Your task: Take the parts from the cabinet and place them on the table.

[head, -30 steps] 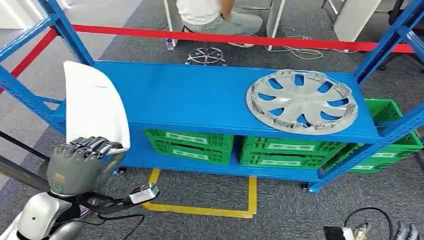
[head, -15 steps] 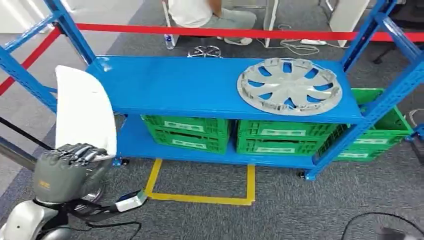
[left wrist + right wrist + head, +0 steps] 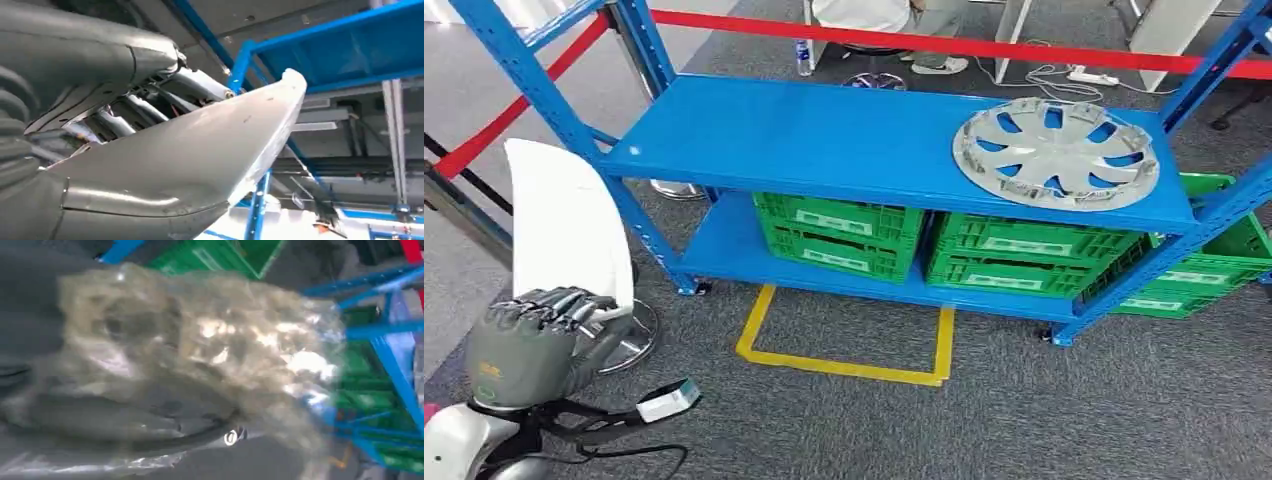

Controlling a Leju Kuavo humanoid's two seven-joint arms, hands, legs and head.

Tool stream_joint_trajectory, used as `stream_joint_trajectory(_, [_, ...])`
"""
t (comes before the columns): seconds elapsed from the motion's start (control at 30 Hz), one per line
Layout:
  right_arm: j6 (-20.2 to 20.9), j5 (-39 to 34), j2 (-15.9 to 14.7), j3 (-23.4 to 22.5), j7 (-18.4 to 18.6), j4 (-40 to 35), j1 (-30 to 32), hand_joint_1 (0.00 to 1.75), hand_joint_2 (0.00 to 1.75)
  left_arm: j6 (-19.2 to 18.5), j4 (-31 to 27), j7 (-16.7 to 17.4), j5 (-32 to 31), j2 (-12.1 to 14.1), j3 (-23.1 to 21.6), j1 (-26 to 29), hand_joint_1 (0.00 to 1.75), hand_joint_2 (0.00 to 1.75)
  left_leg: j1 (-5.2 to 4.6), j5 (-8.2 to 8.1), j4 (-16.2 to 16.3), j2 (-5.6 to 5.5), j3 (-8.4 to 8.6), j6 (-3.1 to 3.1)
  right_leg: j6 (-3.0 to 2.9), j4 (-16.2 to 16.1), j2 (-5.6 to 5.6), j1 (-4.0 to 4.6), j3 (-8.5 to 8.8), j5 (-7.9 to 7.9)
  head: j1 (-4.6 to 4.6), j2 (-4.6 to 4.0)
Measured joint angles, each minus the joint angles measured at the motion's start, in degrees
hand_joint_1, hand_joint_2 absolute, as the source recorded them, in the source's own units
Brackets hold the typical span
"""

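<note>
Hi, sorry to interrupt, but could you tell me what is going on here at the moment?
The robot is taking parts off a blue shelf rack. Its left hand grips a white curved panel, clear of the rack. Its right hand holds nothing; the clear plastic is a wrapping on the hand itself. A silver hubcap lies on the rack's top shelf, with green crates on the shelf below.
</note>
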Motion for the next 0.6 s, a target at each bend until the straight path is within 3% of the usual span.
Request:
stream_joint_trajectory(0.07, [-4.59, 1.43, -1.73, 16.18, -1.36, 1.34, 1.25, 0.00, 0.00, -0.07, 0.13, -0.31, 0.26, 0.00, -0.48, -0.44, 1.75, 1.75, -0.29, 1.22, 0.06, 1.02, -1.56, 0.31, 0.27, 8.66, 0.65, 0.05, -1.99, -4.92, 0.09, 0.00])
stream_joint_trajectory(0.1, [-5.87, 1.30, -2.65, 25.21, -1.73, 1.86, 1.94, 0.00, 0.00, -0.07, 0.26, -0.44, 0.37, 0.00, -0.61, -0.53, 1.75, 1.75, -0.47, 1.81, 0.10, 1.58, -2.30, 0.37, 0.29, 11.55, 0.75, 0.06, -2.31, -5.27, 0.20, 0.00])
stream_joint_trajectory(0.13, [-6.99, 0.84, -4.15, 34.47, -1.99, 2.19, 2.43, 0.00, 0.00, -0.05, 0.37, -0.61, 0.46, 0.00, -0.76, -0.60, 1.75, 1.75, -0.59, 2.45, 0.15, 1.95, -3.10, 0.35, 0.20, 12.26, 0.81, 0.08, -1.56, -3.70, 0.11, 0.00])
stream_joint_trajectory(0.17, [-7.38, 0.51, -5.07, 40.14, -2.12, 2.39, 2.72, 0.00, 0.00, -0.05, 0.44, -0.61, 0.48, 0.00, -0.81, -0.68, 1.75, 1.75, -0.64, 2.94, 0.24, 2.12, -3.77, 0.34, 0.12, 11.10, 0.84, 0.14, -0.21, -1.45, 0.15, 0.00])
stream_joint_trajectory(0.2, [-8.04, 0.27, -5.55, 46.06, -2.21, 2.60, 3.26, 0.00, 0.00, -0.04, 0.48, -0.68, 0.48, 0.00, -0.94, -0.74, 1.75, 1.75, -0.66, 3.45, 0.43, 2.12, -4.56, 0.27, 0.04, 7.97, 0.83, 0.14, 2.29, 1.40, 0.13, 0.00])
stream_joint_trajectory(0.23, [-8.48, 0.08, -6.45, 50.49, -2.30, 2.78, 3.86, 0.00, 0.00, -0.04, 0.48, -0.70, 0.48, 0.00, -1.03, -0.74, 1.75, 1.75, -0.66, 3.93, 0.76, 1.98, -5.28, 0.12, -0.14, 2.71, 0.81, 0.13, 5.80, 3.35, 0.13, 0.00])
stream_joint_trajectory(0.3, [-8.65, -0.06, -7.63, 54.56, -2.34, 2.91, 4.39, 0.00, 0.00, -0.04, 0.48, -0.70, 0.50, 0.00, -1.11, -0.72, 1.75, 1.75, -0.88, 4.83, 1.47, 1.56, -6.05, -0.42, -0.33, -7.00, 0.72, 0.41, 11.24, 0.79, 0.11, 0.00])
stream_joint_trajectory(0.33, [-8.74, -0.17, -7.94, 55.58, -2.36, 2.98, 4.50, 0.00, 0.00, -0.02, 0.48, -0.70, 0.52, 0.00, -1.11, -0.70, 1.75, 1.75, -0.82, 5.45, 1.31, 1.61, -6.30, -0.71, -0.53, -7.71, 0.73, 0.48, 11.35, 0.20, 0.04, 0.00])
stream_joint_trajectory(0.4, [-8.89, -0.21, -8.48, 57.30, -2.41, 3.00, 4.99, 0.00, 0.00, -0.02, 0.50, -0.70, 0.54, 0.02, -1.22, -0.77, 1.75, 1.75, -0.61, 6.62, 1.02, 1.64, -6.76, -1.26, -0.73, -7.71, 0.98, 0.68, 10.66, 0.58, 0.11, 0.00])
stream_joint_trajectory(0.43, [-8.96, -0.28, -8.57, 57.90, -2.41, 3.04, 5.22, 0.00, 0.00, -0.02, 0.50, -0.70, 0.54, 0.09, -1.29, -0.76, 1.75, 1.75, -0.61, 6.37, 0.70, 1.42, -7.39, -1.87, -1.27, -8.35, 0.92, 0.10, 10.32, 1.17, 0.18, 0.00])
stream_joint_trajectory(0.47, [-8.94, -0.34, -8.68, 58.46, -2.39, 3.13, 5.32, 0.00, 0.00, -0.04, 0.52, -0.70, 0.54, 0.15, -1.40, -0.75, 1.75, 1.75, -0.47, 4.05, 1.81, 0.94, -7.79, -2.60, -1.70, -8.21, 0.87, 0.07, 10.39, 1.80, 0.02, 0.00])
stream_joint_trajectory(0.5, [-8.96, -0.36, -8.90, 58.92, -2.41, 3.19, 5.36, 0.00, 0.00, -0.04, 0.52, -0.70, 0.57, 0.26, -1.49, -0.72, 1.75, 1.75, -0.30, 0.39, 4.73, 0.74, -8.84, -2.88, -2.42, -8.01, 0.82, 0.04, 9.48, 2.43, -0.04, 0.00])
stream_joint_trajectory(0.53, [-8.96, -0.45, -8.94, 59.29, -2.39, 3.31, 5.44, 0.00, 0.00, -0.04, 0.52, -0.70, 0.57, 0.39, -1.53, -0.75, 1.75, 1.75, -0.02, -3.08, 9.11, 0.75, -9.91, -3.12, -2.45, -7.64, 0.84, 0.03, 8.58, 2.99, -0.11, 0.00])
stream_joint_trajectory(0.57, [-9.33, 0.14, -9.01, 59.62, -2.10, 3.39, 5.55, 0.00, 0.00, -0.04, 0.55, -0.70, 0.61, 0.44, -1.62, -0.74, 1.75, 1.75, 0.22, -5.50, 13.88, 0.75, -10.98, -3.28, -2.45, -7.18, 0.85, 0.04, 7.55, 3.45, -0.04, 0.00])
stream_joint_trajectory(0.6, [-10.43, 1.74, -9.14, 60.04, -1.31, 3.59, 5.53, 0.00, 0.00, -0.04, 0.59, -0.70, 0.76, 0.46, -1.73, -0.81, 1.75, 1.75, 0.35, -6.46, 17.76, 0.75, -11.59, -3.41, -2.42, -6.56, 0.86, 0.04, 6.41, 3.83, -0.07, 0.00])
